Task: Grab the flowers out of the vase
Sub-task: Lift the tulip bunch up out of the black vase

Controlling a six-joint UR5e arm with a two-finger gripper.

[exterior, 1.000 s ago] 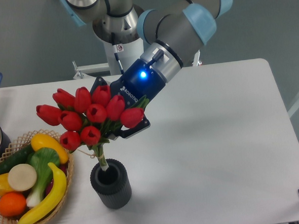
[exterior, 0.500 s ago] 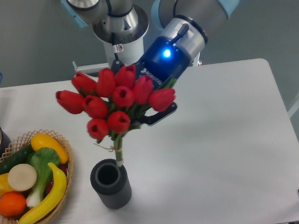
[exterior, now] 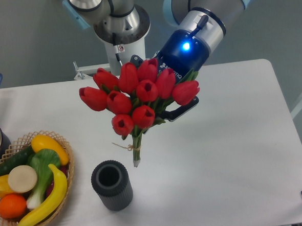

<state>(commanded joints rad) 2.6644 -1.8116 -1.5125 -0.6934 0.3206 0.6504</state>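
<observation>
The flowers (exterior: 139, 96) have risen clear of the vase (exterior: 112, 185), the hand (exterior: 172, 102) clamped on them.

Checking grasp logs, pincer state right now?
Pincer: closed on the flowers, held in the air, stem ends clear of the vase.

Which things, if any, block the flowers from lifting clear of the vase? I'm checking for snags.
Nothing visible does. The end effector holds the flowers with the stem tips above and right of the vase, apart from it.
</observation>
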